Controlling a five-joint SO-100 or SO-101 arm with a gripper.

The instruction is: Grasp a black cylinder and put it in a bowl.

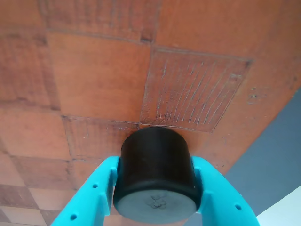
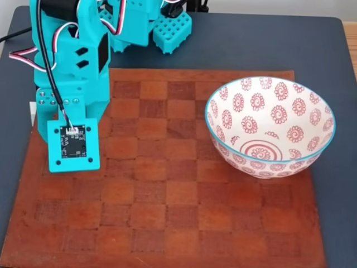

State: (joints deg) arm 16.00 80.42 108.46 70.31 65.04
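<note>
light: soft, even | shadows: faint | wrist view: slightly blurred

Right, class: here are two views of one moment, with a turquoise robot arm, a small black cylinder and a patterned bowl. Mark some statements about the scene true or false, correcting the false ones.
1. The small matte black cylinder sits between the turquoise gripper fingers. True.
2. The cylinder lies inside the large white ceramic bowl with red spirals. False: in the fixed view the bowl holds nothing.
3. The bowl stands on the brown checkered board. True.
4. In the fixed view the bowl is left of the arm. False: it is on the right.
</note>
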